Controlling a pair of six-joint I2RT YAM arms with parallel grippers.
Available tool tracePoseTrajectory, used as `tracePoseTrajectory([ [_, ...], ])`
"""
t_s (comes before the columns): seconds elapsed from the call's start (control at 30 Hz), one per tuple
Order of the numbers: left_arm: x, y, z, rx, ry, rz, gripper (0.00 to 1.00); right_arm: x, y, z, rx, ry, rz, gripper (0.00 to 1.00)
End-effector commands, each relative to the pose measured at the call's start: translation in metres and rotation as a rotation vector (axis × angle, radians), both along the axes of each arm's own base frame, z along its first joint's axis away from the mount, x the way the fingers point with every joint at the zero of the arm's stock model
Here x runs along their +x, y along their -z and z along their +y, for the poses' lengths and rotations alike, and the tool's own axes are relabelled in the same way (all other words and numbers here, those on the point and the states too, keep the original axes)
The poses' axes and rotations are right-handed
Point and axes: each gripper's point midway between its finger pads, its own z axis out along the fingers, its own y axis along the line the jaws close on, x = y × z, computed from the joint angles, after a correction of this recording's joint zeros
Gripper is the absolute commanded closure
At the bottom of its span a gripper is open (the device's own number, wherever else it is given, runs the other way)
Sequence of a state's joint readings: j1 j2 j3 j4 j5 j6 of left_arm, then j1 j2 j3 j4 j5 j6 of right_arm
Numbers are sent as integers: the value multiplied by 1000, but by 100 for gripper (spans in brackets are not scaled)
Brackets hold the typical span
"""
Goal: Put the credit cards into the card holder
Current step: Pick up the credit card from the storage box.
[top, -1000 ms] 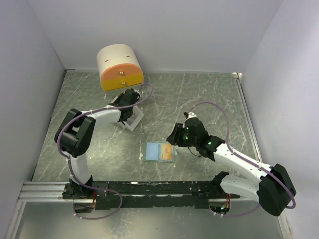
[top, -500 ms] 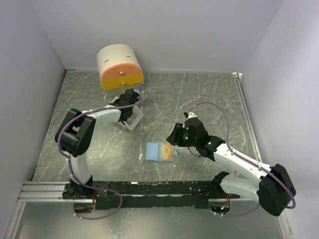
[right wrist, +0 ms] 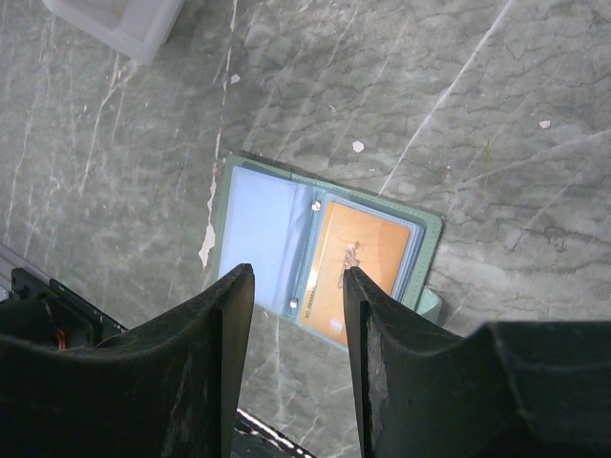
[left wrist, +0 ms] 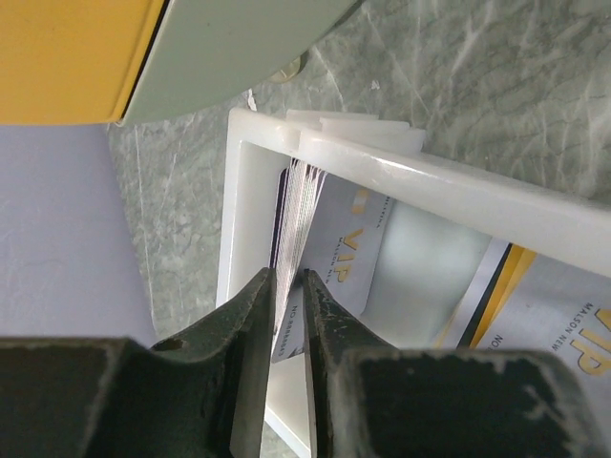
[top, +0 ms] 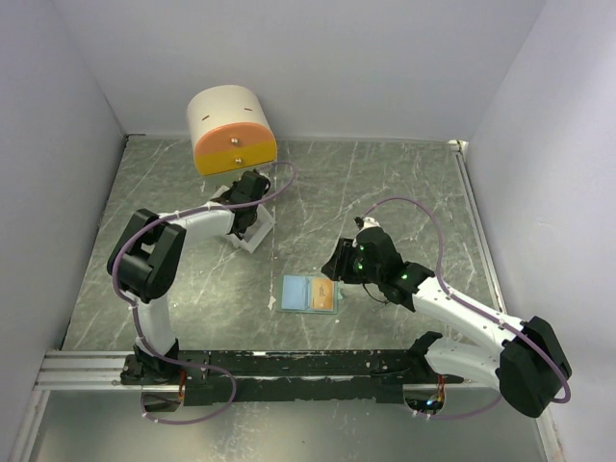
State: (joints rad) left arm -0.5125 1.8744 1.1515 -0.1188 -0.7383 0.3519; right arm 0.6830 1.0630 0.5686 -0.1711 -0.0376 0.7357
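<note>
My left gripper (left wrist: 288, 281) narrower than before, straddling credit cards (left wrist: 334, 239) in white box (left wrist: 430, 181), grip unclear; right gripper (right wrist: 296, 277) part-open, empty, above card holder (right wrist: 263, 205).

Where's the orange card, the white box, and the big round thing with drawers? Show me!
orange card (right wrist: 368, 239), right wrist view, middle of its face.
white box (left wrist: 430, 179), left wrist view, its top rim.
big round thing with drawers (top: 226, 115), top external view, its cream curved top.

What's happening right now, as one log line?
left tool: gripping cards in white box | right tool: open, over wallet | orange card: in wallet
</note>
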Motion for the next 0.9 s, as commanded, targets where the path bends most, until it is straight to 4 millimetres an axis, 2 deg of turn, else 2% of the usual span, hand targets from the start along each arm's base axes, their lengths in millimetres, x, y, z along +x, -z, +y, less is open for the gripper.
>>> tracePoseTrajectory([
  [0.0, 12, -8, 5, 7, -32, -31, 72, 3, -9, 4, 9, -11, -22, 57],
  [0.2, 11, -4, 5, 3, -38, -11, 76, 2, -9, 3, 12, -8, -27, 57],
  [0.37, 9, -5, 3, -10, -48, 16, 92, 1, -8, 3, 13, -10, -23, 57],
  [0.6, 4, -10, -8, -88, -40, 70, 93, 1, -11, 3, 23, -11, -28, 57],
  [0.87, -13, -14, -18, -184, -34, 144, 93, 1, -12, 5, 34, -10, -26, 57],
])
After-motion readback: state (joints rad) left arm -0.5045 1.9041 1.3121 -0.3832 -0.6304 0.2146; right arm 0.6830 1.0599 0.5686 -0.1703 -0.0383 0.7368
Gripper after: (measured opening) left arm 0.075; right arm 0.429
